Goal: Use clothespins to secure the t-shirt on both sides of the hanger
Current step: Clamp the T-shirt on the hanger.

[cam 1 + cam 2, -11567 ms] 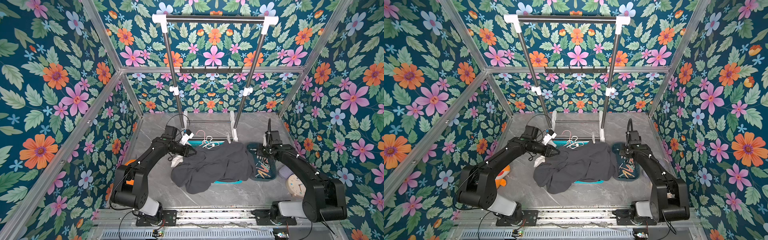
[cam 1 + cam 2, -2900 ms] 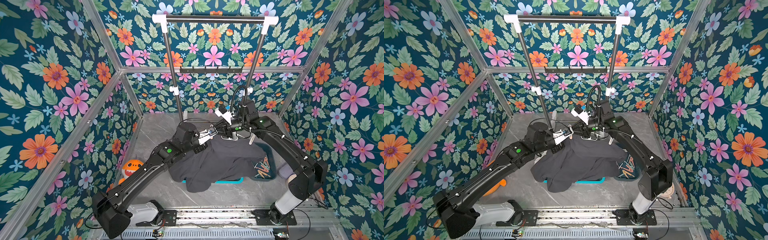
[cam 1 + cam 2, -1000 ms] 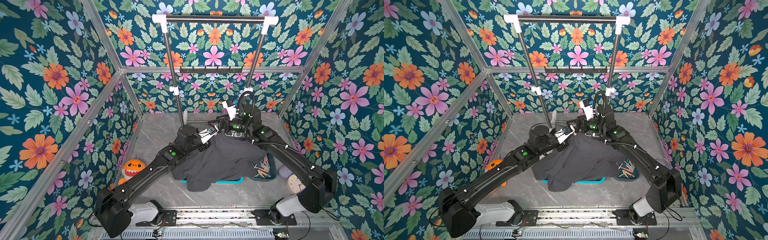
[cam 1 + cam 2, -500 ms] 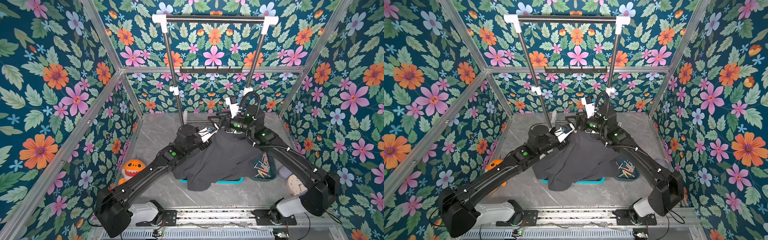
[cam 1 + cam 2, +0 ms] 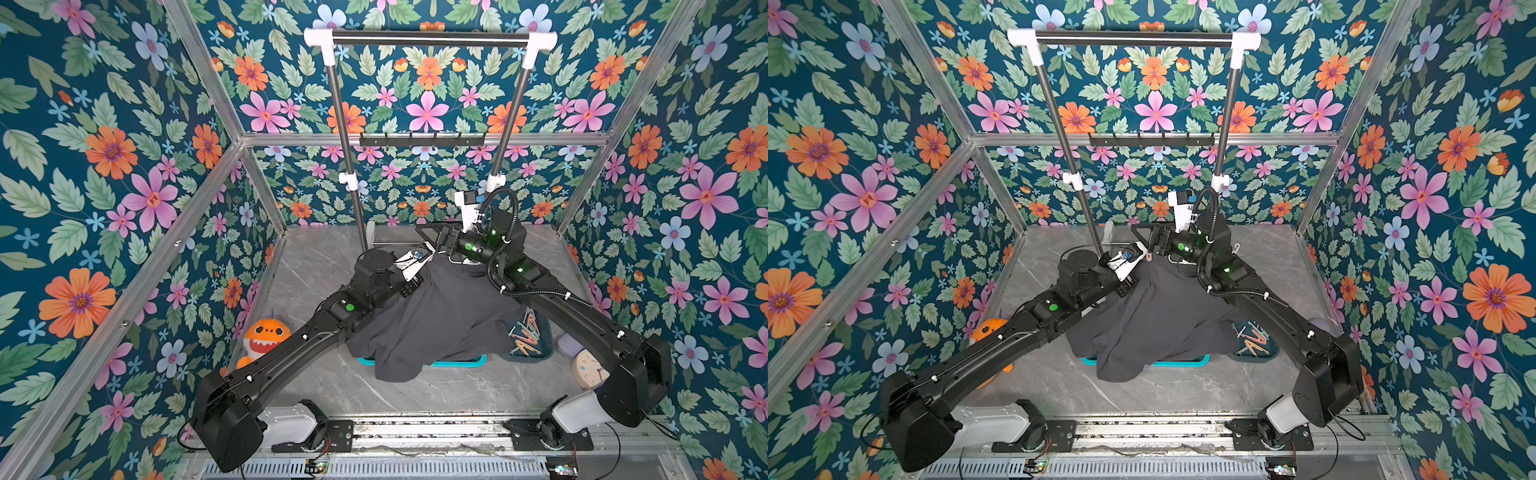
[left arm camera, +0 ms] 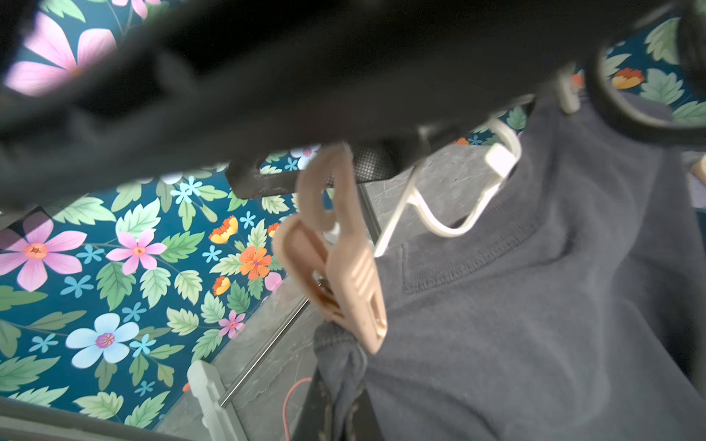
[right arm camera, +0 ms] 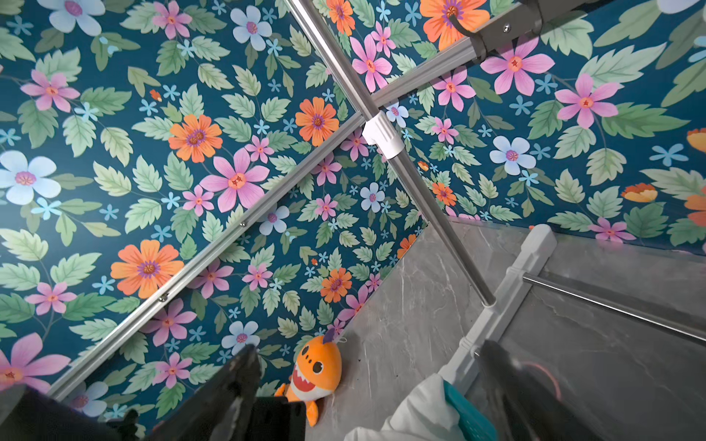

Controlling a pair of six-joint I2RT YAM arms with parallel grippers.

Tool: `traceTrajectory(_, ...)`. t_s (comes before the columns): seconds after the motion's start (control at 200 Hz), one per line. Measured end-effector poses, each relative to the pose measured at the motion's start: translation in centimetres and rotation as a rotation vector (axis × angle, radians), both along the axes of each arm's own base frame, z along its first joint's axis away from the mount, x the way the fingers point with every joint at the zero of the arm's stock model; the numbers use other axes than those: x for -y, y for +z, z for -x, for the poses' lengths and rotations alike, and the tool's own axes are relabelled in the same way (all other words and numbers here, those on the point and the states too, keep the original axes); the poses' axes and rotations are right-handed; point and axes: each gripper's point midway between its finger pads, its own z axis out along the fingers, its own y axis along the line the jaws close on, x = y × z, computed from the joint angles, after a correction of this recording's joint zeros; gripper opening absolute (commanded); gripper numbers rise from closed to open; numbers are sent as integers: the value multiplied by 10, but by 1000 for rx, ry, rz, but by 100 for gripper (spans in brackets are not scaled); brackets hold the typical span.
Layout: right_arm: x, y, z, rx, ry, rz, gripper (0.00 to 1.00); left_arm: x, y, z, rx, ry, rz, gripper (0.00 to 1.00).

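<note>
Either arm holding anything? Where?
Left gripper pinches a bunched edge of the t-shirt, beside the tan clothespin; right gripper holds nothing, jaws open.

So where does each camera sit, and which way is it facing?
Both top views: high behind the robot, looking down at the dark grey t-shirt; left arm and right arm show.
Left wrist: looks along the shut left gripper at the tan plastic clothespin on the shirt.
Right wrist: faces the floral wall and orange plush shark, past the open right gripper.
Shared: the shark also shows in both top views.
</note>
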Motion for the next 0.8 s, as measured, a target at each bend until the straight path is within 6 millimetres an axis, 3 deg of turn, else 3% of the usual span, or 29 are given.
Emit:
traceTrajectory(0.115,0,0,3,-31,-4,-25,90,-3,-12,5,4,-2,-10,0)
traceTrajectory(0.41,0,5,4,-42,-5,-47,90,-4,-9,3,27,7,5,0)
traceTrajectory(0.8,-2,35,7,-50,30,-164,89,-6,-16,-7,24,53,-8,0)
